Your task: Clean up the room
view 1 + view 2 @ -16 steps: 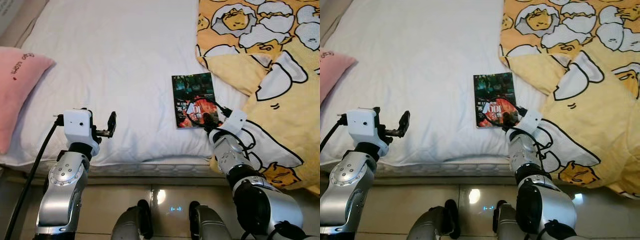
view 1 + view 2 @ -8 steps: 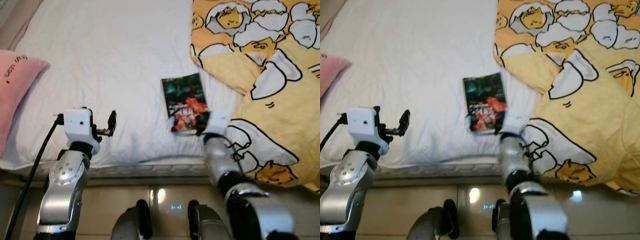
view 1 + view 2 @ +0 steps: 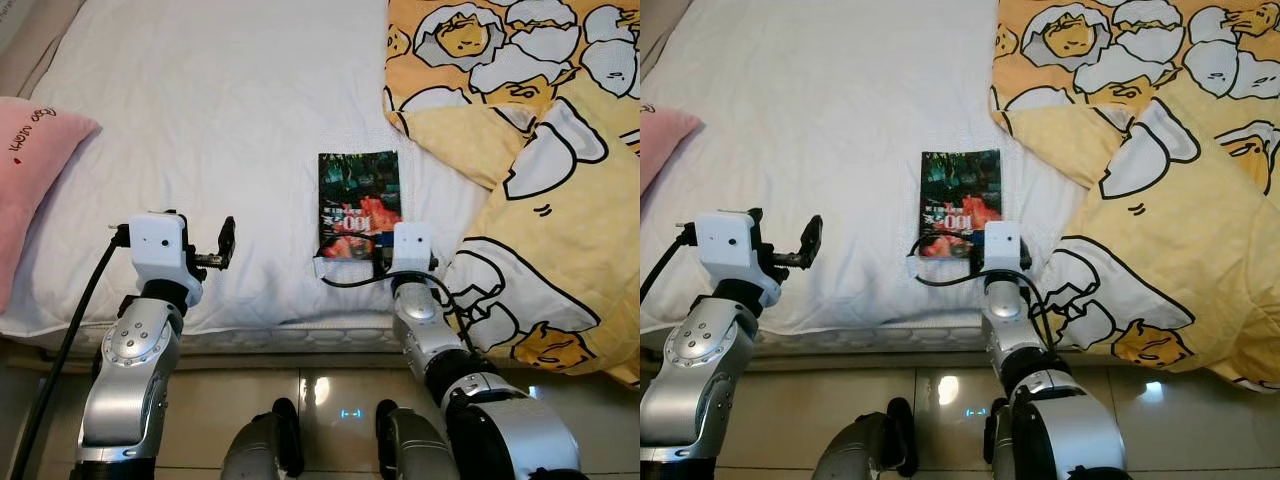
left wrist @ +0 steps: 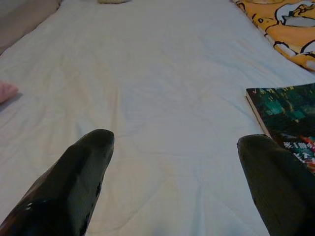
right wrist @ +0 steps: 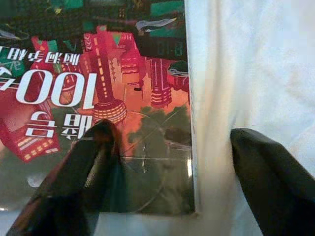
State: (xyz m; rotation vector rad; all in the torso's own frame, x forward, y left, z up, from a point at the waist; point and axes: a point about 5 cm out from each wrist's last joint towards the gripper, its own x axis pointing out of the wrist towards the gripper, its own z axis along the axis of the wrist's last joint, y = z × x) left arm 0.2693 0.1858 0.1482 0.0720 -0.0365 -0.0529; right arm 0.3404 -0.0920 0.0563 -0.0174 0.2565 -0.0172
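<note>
One book (image 3: 358, 204) on white bed (image 3: 230, 120), right claw (image 5: 162, 162) spread wide astride its near corner

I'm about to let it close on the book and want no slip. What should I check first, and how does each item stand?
1. Right gripper open: ok, fingers spread.
2. Fingers straddle the book edge: ok in the right wrist view, one finger over the cover, one over the white sheet.
3. Book lies flat, nothing on it: ok.
4. Yellow blanket off the book: ok, beside it, apart.
5. Finger under the book: cannot tell.
6. Left gripper out of the way: ok, open above the sheet.
</note>
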